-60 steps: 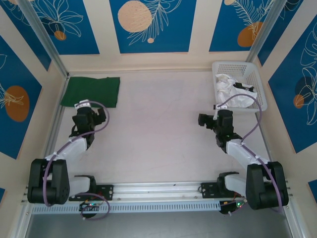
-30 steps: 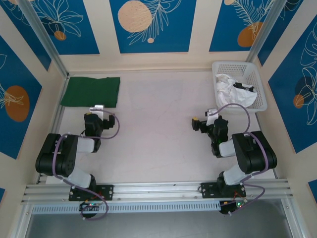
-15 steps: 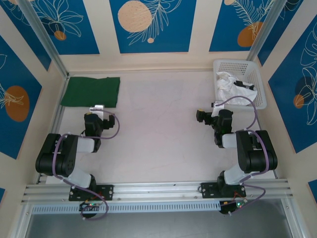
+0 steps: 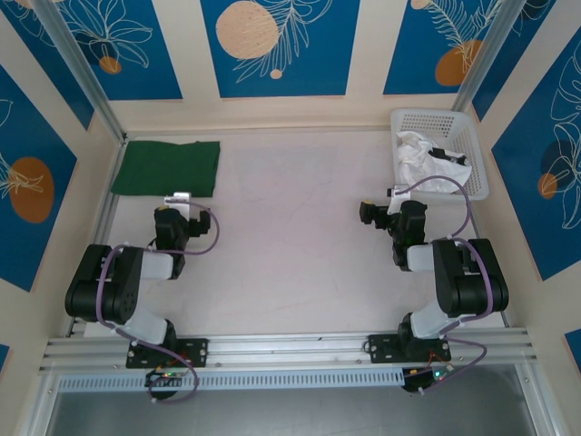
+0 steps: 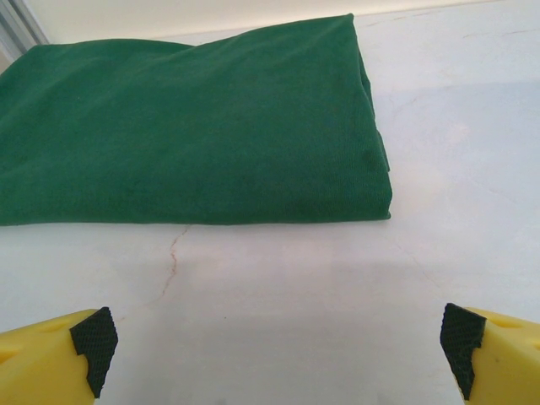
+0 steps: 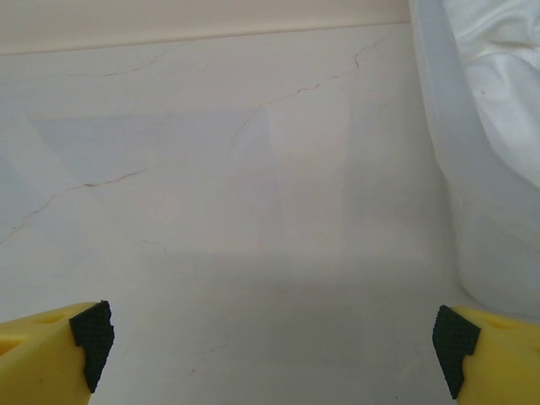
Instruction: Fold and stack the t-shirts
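Green cloth: the dark green t-shirt (image 4: 165,168) lies folded into a flat rectangle at the far left corner of the surface (image 4: 290,245), its long side along the far edge. The left hand (image 5: 278,337) sits just to the near side of it, low over the surface and aimed at the shirt's near folded edge. A strip of bare surface separates hand and cloth, so there is no contact. Its fingers (image 5: 91,337) stand wide apart with nothing between them.

The white t-shirt (image 4: 425,162) lies crumpled and unfolded inside the white lattice basket (image 4: 436,119) at the far right corner, with a dark mark on its upper side. The right hand (image 6: 270,337) is near the basket's near left corner, over bare surface, touching neither basket nor shirt. From the right wrist, the basket wall rises at the right of the hand, with white cloth above it. Its fingers (image 6: 91,333) are likewise spread wide and empty.

The two shirts lie well apart, in opposite far corners. The middle of the surface between the hands is pale and faintly veined.
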`<act>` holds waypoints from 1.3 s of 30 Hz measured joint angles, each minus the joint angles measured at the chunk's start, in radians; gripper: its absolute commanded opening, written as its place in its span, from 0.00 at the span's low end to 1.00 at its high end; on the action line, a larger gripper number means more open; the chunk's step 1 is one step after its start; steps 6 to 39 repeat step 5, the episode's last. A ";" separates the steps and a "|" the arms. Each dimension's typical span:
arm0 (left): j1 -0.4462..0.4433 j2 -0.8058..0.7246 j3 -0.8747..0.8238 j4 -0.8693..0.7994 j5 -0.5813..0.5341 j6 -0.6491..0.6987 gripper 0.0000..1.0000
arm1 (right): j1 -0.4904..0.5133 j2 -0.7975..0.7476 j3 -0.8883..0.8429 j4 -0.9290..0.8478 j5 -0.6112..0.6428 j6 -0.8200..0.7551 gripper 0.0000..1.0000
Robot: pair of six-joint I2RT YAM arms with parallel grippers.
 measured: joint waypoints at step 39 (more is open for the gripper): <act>0.000 0.000 0.000 0.000 0.000 0.000 1.00 | -0.001 0.000 0.000 -0.003 -0.007 0.000 0.99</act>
